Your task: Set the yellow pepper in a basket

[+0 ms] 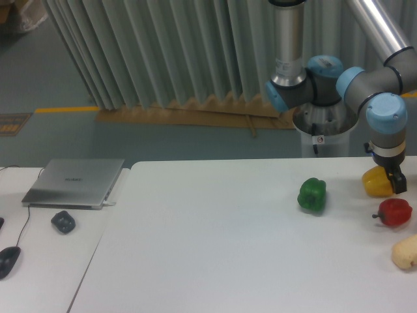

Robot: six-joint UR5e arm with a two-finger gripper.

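The glossy yellow bell pepper (376, 182) sits near the tabletop's right edge, towards the far side. The black two-finger gripper (395, 182) is down against its right side; whether the jaws clamp it cannot be told. Just in front lies a red pepper (395, 212); a green pepper (312, 194) sits apart, leftward.

White table (215, 248) bearing four items. The green pepper (312, 194) is the landmark: yellow pepper (376, 182), red pepper (395, 212) and beige lump (405, 252) lie to its right.
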